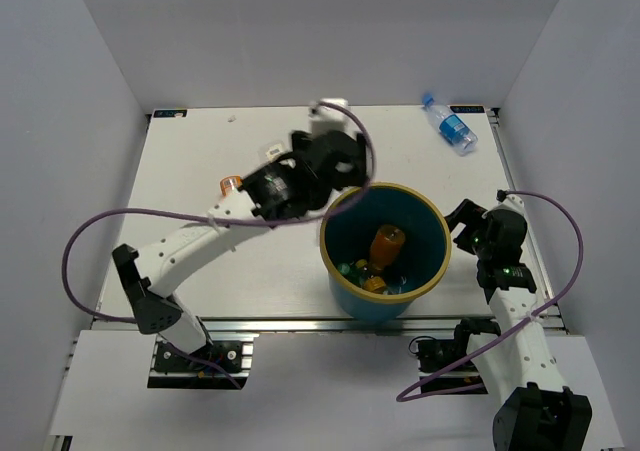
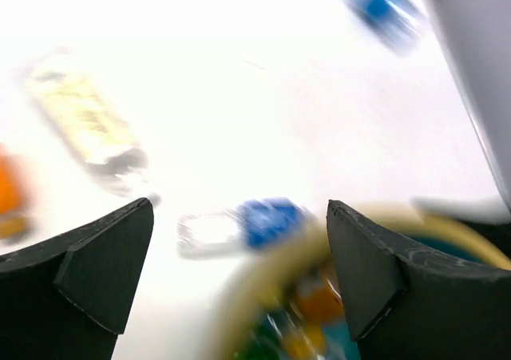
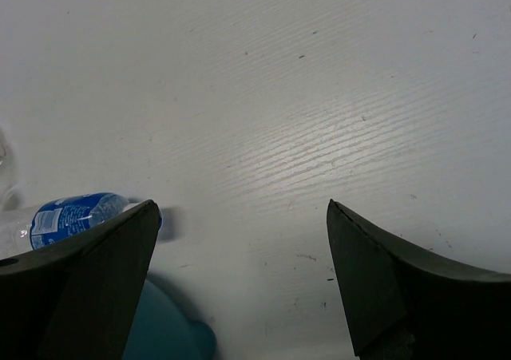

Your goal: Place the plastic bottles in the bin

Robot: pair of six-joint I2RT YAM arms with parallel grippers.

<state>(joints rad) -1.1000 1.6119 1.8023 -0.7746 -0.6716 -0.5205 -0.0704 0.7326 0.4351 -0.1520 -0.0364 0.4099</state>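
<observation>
The bin [image 1: 432,233] is teal with a tan rim and stands at the table's front middle. It holds an orange bottle [image 1: 387,243] and green and yellow-capped ones. My left gripper [image 1: 335,161] is open and empty, just behind the bin's far left rim. The blurred left wrist view [image 2: 239,280] shows a cream-labelled bottle [image 2: 84,120], a blue-labelled clear bottle [image 2: 243,224] beside the bin rim [image 2: 263,288], and an orange bottle [image 2: 8,192]. Another blue-labelled bottle [image 1: 450,124] lies at the far right. My right gripper [image 1: 470,221] is open and empty right of the bin.
An orange bottle [image 1: 231,183] peeks out beside the left arm. White walls close the table on three sides. The right wrist view shows bare table, a blue-labelled bottle [image 3: 72,216] at the left and the bin's wall [image 3: 160,332].
</observation>
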